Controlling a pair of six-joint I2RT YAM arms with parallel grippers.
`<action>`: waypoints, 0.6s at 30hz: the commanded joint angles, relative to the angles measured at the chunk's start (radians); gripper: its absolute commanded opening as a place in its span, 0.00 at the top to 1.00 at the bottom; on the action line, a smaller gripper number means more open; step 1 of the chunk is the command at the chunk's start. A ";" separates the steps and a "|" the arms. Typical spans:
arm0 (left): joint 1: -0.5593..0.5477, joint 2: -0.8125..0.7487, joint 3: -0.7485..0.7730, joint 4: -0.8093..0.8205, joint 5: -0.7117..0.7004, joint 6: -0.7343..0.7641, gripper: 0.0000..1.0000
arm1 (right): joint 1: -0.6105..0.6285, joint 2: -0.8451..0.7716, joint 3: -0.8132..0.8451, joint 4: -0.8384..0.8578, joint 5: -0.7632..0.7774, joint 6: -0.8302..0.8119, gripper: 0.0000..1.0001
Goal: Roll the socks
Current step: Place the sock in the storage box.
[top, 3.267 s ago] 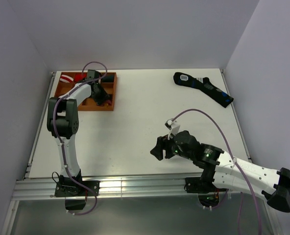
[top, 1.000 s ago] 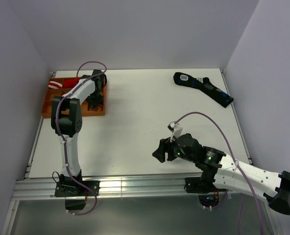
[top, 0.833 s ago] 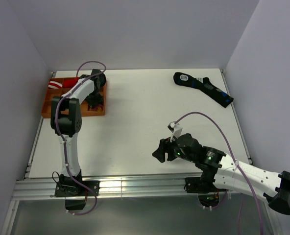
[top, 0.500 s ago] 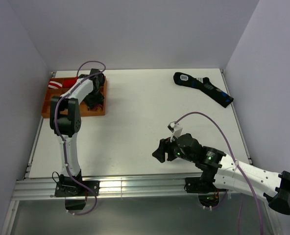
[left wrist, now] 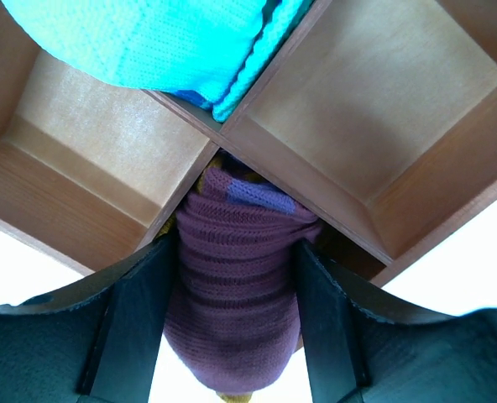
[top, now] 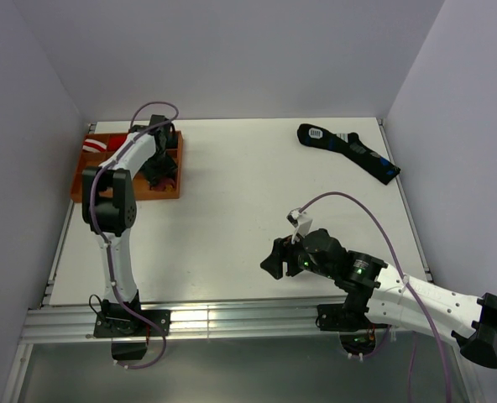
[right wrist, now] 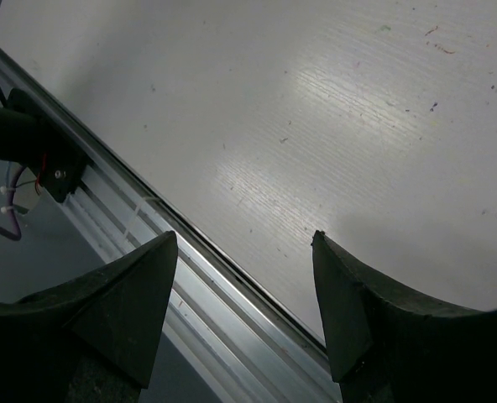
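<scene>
The left arm reached to the far left corner of the surface [top: 232, 193], where a wooden tray [top: 81, 189] with several compartments stood. The left claw [left wrist: 236, 252] pointed down into the tray at its right side. In the left wrist view the maroon sock [left wrist: 236, 311] was bunched into a thick bundle, with darker stripes, a purple patch at its far end and a little orange at its edges. It sat in one compartment of the tray, just beside the place where the dividers cross. The two black fingers [left wrist: 139, 319] stood on both sides of the bundle and the knit filled the gap between them, touching each one. I cannot tell whether the claw was pressing the sock or only resting beside it.

A teal bundle [left wrist: 156, 42] lay in a compartment beyond the cross, and its edge hung over a divider. A red and white striped bundle [top: 97, 144] showed at the far left end of the tray.

The right claw [right wrist: 244, 243] hung low over the near edge of the surface, well apart from the tray. Its jaws stood wide apart and held nothing; only the white surface and the metal rail showed between them.

A long black sock [top: 349, 151] with blue marks lay flat near the far right corner.
</scene>
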 commanded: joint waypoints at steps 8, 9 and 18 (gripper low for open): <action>0.025 -0.111 0.037 -0.015 0.052 0.076 0.35 | -0.006 -0.006 0.014 0.034 -0.006 0.006 0.28; 0.026 -0.114 0.037 -0.012 0.055 0.078 0.36 | -0.006 -0.006 0.014 0.034 -0.006 0.006 0.27; 0.026 -0.177 -0.004 0.009 0.121 0.076 0.36 | -0.006 0.001 0.017 0.040 -0.011 0.001 0.28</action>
